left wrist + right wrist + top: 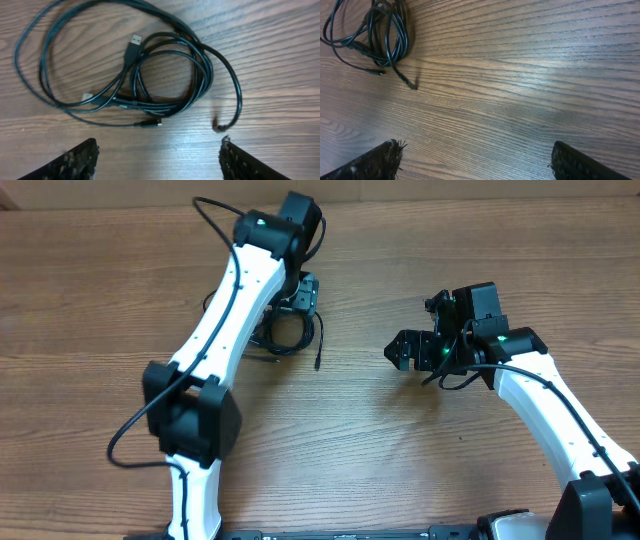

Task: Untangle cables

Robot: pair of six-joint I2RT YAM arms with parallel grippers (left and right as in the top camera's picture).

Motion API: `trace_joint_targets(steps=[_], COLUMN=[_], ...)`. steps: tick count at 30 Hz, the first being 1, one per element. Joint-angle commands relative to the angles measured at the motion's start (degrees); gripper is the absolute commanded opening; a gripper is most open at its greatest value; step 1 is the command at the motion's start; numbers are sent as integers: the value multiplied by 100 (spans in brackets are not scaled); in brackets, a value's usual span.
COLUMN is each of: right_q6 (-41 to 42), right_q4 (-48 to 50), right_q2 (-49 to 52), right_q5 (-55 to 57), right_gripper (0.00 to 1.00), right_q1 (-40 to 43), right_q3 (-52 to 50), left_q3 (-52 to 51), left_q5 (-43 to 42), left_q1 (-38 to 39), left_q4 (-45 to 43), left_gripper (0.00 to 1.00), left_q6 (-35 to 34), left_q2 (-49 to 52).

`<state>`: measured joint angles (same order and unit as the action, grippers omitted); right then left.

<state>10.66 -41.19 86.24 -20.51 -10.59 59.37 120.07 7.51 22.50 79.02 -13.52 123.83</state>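
Observation:
The cables (150,75) lie in a tangled bundle of thin black loops on the wooden table, with a USB plug (134,42) pointing up among them and a loose end (218,126) curling down at the right. My left gripper (160,152) hovers above the bundle, open. From overhead the left gripper (298,298) covers part of the cables (285,338). My right gripper (412,340) is well to the right of the bundle. It is open and empty (475,157), and the cables (375,35) show at its top left.
The wooden table (380,440) stretches around both arms. The left arm (225,310) reaches diagonally across the left half. The right arm (540,400) comes in from the lower right.

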Motion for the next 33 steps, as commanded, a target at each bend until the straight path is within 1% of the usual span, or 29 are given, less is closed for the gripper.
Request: trace_joint_targets(steps=[1,5,10,11,14,19,22,24,29,33], right_q6=[-20,-20,-20,-20,-20,-22,-22,-22,-22,-17], right_q4=[17,13,13,13,11,13,11,9,11,11], right_q2=[-22,-22,-22,-22,-22,-22,-22,-22,-22,-22], right_q5=[55,55,55,57,55,59,61,59,59,57], right_gripper=[94,94,95,95,95,95,96,96,96,96], right_q1=[-7,-7,-7,-7,-7,-7,-7,-7,-7,-7], right_q3=[173,173,173,173,173,173,173,173,173,173], left_q3=[79,79,79,79,79,79,76,76,76,57], left_q5=[39,70,356,428,636,599,348,35,-1178,-1292], left_q1=[-11,-11,-11,-13,-37,-144,-269,-374,-612,-717], left_q4=[-122,-496,-1019,-1097,-1294,-1266,-1209,-1215,-1237,-1353], left_gripper=[79,78,77,77,72,74,74,73,74,76], left_q6=[424,645,1174,1335,2111,3073,3390,3517,4111,4249], left_q2=[315,697,997,1023,1054,1071,1075,1075,1080,1080])
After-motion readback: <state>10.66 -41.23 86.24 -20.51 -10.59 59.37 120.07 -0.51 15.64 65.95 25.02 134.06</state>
